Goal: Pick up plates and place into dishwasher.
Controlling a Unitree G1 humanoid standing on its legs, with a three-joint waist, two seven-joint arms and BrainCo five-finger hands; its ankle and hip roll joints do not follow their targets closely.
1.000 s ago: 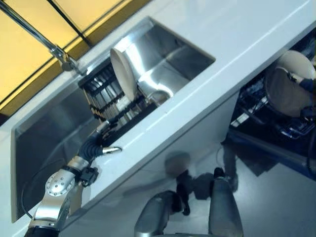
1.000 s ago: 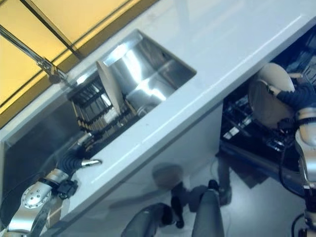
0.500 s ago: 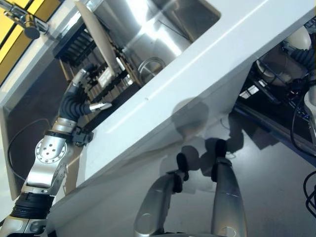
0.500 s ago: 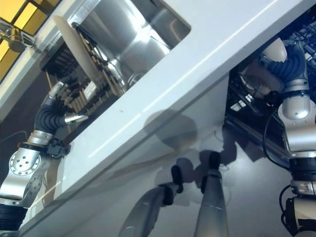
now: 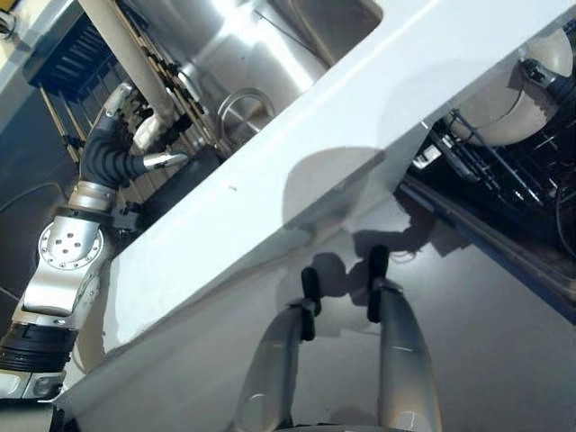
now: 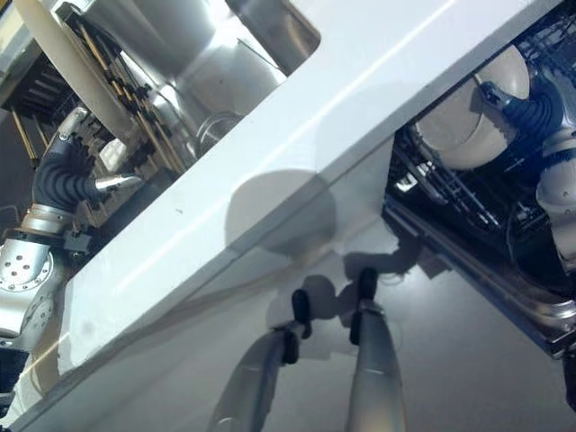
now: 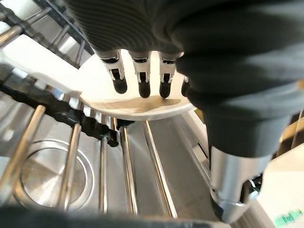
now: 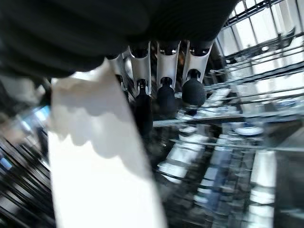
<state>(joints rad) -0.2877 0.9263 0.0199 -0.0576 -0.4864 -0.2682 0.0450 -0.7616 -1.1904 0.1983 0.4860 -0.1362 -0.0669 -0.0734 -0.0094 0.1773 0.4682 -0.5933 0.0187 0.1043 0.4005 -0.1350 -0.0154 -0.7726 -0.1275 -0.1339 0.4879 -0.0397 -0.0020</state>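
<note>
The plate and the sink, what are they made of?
The plate by the left hand looks like glazed ceramic, maybe hard plastic: cream-white, smooth, with a soft sheen. The sink looks like brushed stainless steel: silver-grey, with bright streaky reflections.

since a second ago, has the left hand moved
Yes. Judged against the dish rack, the left hand has moved along it toward the standing plate, fingers now over its rim.
</note>
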